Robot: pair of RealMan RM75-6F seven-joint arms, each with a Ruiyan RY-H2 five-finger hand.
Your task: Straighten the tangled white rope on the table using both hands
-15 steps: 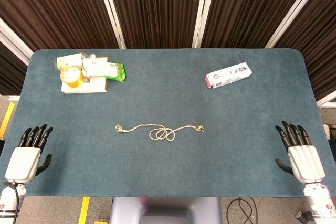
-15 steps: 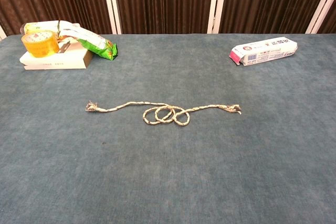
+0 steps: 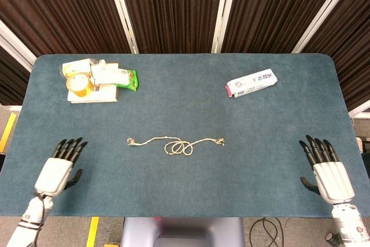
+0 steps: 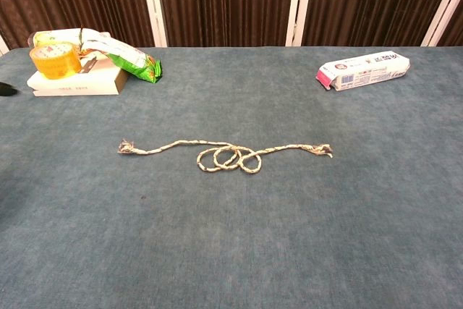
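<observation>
- Since half a second ago, the left hand [image 3: 56, 172] has moved inward over the table's near left edge, its fingertips now further toward the rope; a dark sliver of it has also appeared at the left border of the chest view.
- The right hand [image 3: 328, 172] has shifted only slightly, and the rope has not moved.
- The left hand lies back upward with its dark fingers spread and pointing away from the robot, thumb out to the side, holding nothing.
- The right hand lies the same way at the near right edge, fingers apart, thumb toward the middle, holding nothing.
- The white rope [image 3: 176, 143] lies in the middle of the blue-green table [image 3: 185, 93], well apart from both hands, stretched left to right.
- Its middle is tangled in a small cluster of overlapping loops; a wavy strand runs out from each side to a frayed end.
- In the chest view the rope [image 4: 226, 154] shows the same loops, with the left tail ending in a small tuft.
- At the far left a flat white box [image 3: 92, 93] carries a roll of yellow tape [image 3: 80, 84] and a green packet [image 3: 118, 77].
- At the far right a white packet with pink ends [image 3: 251, 83] lies at a slant, alone.
</observation>
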